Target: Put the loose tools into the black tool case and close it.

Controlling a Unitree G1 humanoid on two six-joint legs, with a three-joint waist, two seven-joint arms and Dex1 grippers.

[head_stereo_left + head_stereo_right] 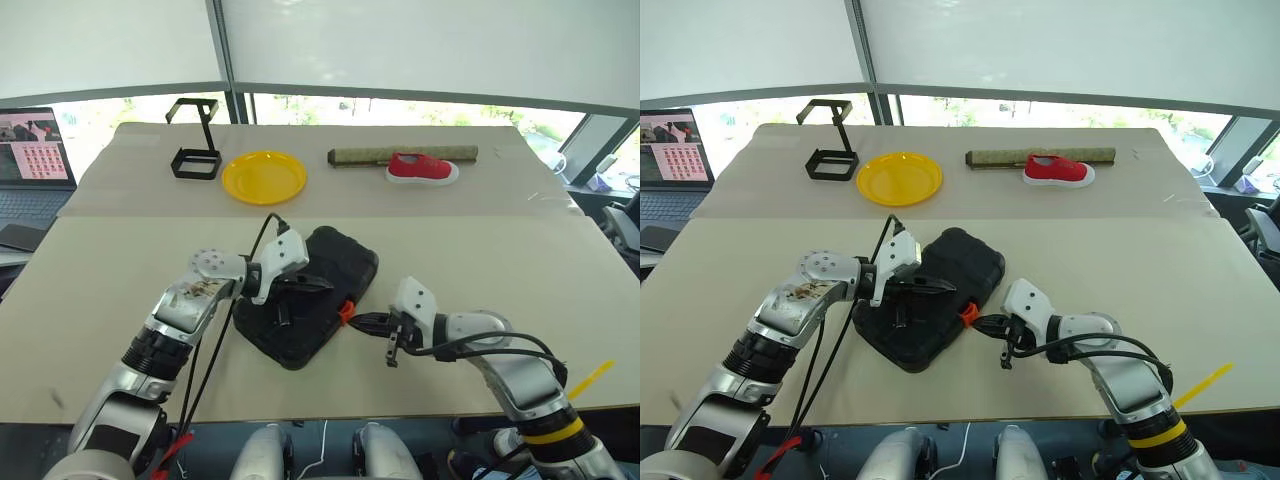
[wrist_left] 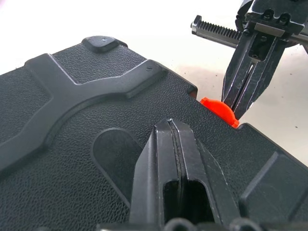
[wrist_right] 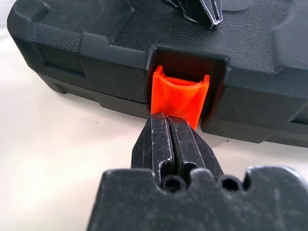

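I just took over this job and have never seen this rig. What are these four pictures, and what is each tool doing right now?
It is a humanoid robot with two arms. Two pictures look down from its head; the other two look along each wrist. On the table lies the closed black tool case. The left tool is shut, its tips resting on the lid. The right tool is shut, tips at the orange latch, which looks not yet pressed flat. Neither holds anything. Farther back are a yellow plate, a red shoe, a black wire stand and a long bar; a laptop stands to the left.
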